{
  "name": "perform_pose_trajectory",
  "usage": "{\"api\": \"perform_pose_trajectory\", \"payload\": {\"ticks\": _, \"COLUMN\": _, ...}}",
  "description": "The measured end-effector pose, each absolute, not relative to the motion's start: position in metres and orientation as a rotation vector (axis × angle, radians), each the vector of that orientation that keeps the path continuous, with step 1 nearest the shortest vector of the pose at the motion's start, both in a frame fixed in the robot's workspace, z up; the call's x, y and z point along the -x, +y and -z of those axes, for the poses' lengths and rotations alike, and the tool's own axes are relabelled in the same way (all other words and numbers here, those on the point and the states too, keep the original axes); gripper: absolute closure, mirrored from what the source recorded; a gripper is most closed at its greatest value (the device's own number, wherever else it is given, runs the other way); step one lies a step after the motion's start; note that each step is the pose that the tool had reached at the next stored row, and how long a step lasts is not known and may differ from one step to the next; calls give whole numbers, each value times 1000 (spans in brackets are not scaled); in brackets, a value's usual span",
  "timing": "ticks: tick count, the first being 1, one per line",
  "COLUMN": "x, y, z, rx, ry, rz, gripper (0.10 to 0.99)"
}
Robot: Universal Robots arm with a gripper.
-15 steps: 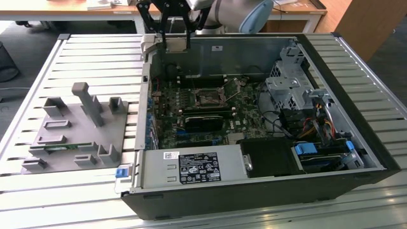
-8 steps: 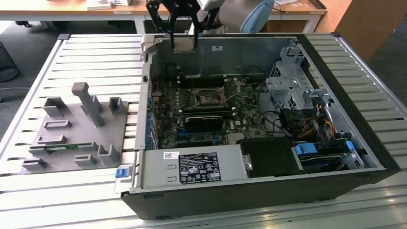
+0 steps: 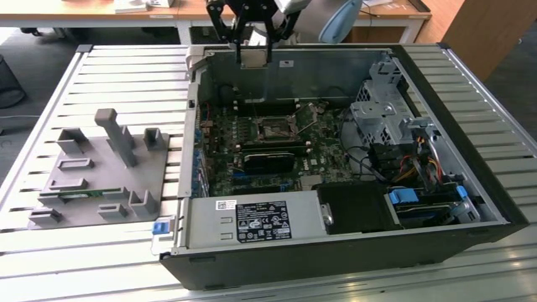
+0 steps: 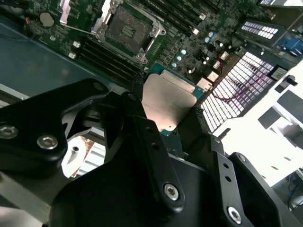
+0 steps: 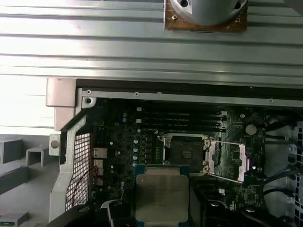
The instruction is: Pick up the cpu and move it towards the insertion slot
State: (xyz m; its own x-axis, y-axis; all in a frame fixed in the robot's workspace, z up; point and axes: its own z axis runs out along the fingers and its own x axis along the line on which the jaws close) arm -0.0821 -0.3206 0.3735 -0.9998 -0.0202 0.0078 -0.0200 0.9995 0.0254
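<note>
My gripper (image 3: pixel 253 55) hangs over the far wall of the open computer case (image 3: pixel 336 264), shut on the cpu (image 3: pixel 253 58), a flat square chip with a silvery top. In both wrist views the cpu (image 4: pixel 168 101) (image 5: pixel 162 196) sits face-on between the black fingers (image 4: pixel 137 118). The insertion slot (image 3: pixel 273 128) is a dark square socket framed in metal on the green motherboard, lower down and nearer the exterior view's front than the chip. Its lid stands open in both wrist views, and the insertion slot (image 4: pixel 127 29) (image 5: pixel 184 152) is bare, just beyond the held chip.
A black rectangular block (image 3: pixel 268 161) lies just in front of the socket. A grey power supply (image 3: pixel 251 221) fills the case's front, and a metal drive cage (image 3: pixel 381 113) with cables the exterior view's right. Left of the case stands a grey fixture plate (image 3: pixel 100 173) with upright blocks and a green strip (image 3: pixel 75 197).
</note>
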Motion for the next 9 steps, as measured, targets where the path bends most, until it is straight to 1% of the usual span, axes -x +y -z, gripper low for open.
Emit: {"api": "perform_pose_trajectory", "payload": {"ticks": 9, "x": 71, "y": -314, "z": -371, "rx": -32, "ry": -3133, "rz": 40, "gripper": 545}}
